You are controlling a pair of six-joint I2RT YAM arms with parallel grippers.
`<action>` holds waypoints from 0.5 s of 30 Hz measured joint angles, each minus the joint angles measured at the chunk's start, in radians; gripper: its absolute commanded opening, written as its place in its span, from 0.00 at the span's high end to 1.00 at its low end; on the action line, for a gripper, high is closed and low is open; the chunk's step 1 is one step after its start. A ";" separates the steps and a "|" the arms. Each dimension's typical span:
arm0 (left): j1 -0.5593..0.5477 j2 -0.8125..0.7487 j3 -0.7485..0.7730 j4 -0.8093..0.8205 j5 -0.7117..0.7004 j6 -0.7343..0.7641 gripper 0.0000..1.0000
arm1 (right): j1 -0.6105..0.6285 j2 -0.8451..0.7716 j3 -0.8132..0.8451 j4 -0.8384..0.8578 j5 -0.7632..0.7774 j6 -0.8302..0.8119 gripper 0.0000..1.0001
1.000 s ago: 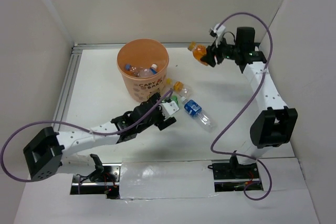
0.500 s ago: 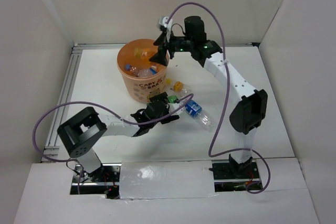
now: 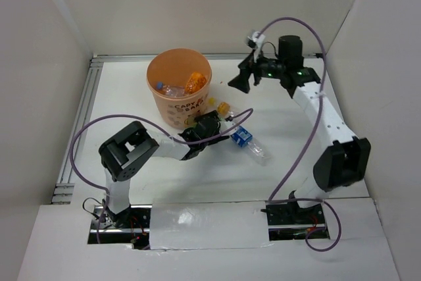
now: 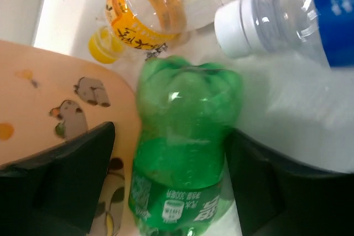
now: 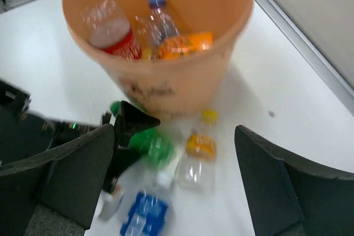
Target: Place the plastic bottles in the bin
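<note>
3 plastic bottles (image 5: 166,181) lie bunched on the table (image 3: 125,97), close against the bin (image 3: 177,108) on the side toward the right arm: a green bottle (image 4: 185,98), an orange-labelled bottle (image 4: 146,12) with a yellow cap, and a blue-labelled bottle (image 3: 245,139) (several more already lie inside the bin). The left gripper (image 4: 170,135) sits low with its fingers apart on either side of the green bottle, not clamped on it. The right gripper (image 3: 239,78) hangs wide apart and empty over the table beside the bin. We judge these bottles light, thin-walled and slick, apt to dent or roll, so we would grip the green one across its middle. Room is tight here, with the bin's wall by 1 finger and the blue-labelled bottle's neck by the other. Above the rim the way looks open.
</note>
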 measured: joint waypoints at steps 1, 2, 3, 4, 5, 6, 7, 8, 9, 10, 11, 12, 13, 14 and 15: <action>0.005 0.012 0.025 -0.028 0.004 -0.006 0.37 | -0.032 -0.043 -0.043 -0.018 -0.004 -0.014 0.06; 0.008 0.020 0.045 -0.058 0.009 -0.011 0.43 | -0.058 -0.082 -0.082 -0.032 -0.008 -0.027 0.07; 0.010 0.026 0.064 -0.090 0.013 -0.010 0.47 | -0.079 -0.121 -0.120 -0.054 -0.010 -0.046 0.07; 0.012 0.030 0.084 -0.122 0.014 -0.004 0.49 | -0.093 -0.150 -0.150 -0.078 -0.010 -0.060 0.07; 0.013 0.031 0.100 -0.152 0.017 -0.010 0.50 | -0.113 -0.178 -0.180 -0.101 -0.010 -0.075 0.08; 0.013 0.031 0.117 -0.187 0.022 -0.016 0.52 | -0.130 -0.202 -0.208 -0.127 -0.010 -0.091 0.08; 0.013 0.031 0.130 -0.216 0.028 -0.026 0.58 | -0.146 -0.222 -0.233 -0.154 -0.010 -0.105 0.08; 0.014 0.031 0.142 -0.244 0.031 -0.035 0.62 | -0.169 -0.240 -0.260 -0.181 -0.008 -0.124 0.08; 0.014 0.031 0.156 -0.276 0.034 -0.043 0.67 | -0.192 -0.254 -0.285 -0.201 -0.003 -0.138 0.08; 0.014 0.031 0.172 -0.307 0.040 -0.060 0.73 | -0.217 -0.264 -0.313 -0.224 0.002 -0.151 0.08; 0.014 0.029 0.185 -0.336 0.048 -0.074 0.79 | -0.240 -0.271 -0.338 -0.253 0.009 -0.164 0.08; 0.014 0.024 0.195 -0.365 0.057 -0.092 0.89 | -0.268 -0.275 -0.367 -0.275 0.017 -0.177 0.08; 0.014 0.015 0.201 -0.396 0.069 -0.114 0.94 | -0.298 -0.280 -0.400 -0.299 0.026 -0.191 0.08; 0.014 0.000 0.202 -0.431 0.083 -0.135 0.96 | -0.317 -0.282 -0.422 -0.320 0.034 -0.203 0.07; 0.013 -0.020 0.201 -0.466 0.097 -0.151 0.99 | -0.343 -0.286 -0.452 -0.340 0.043 -0.218 0.07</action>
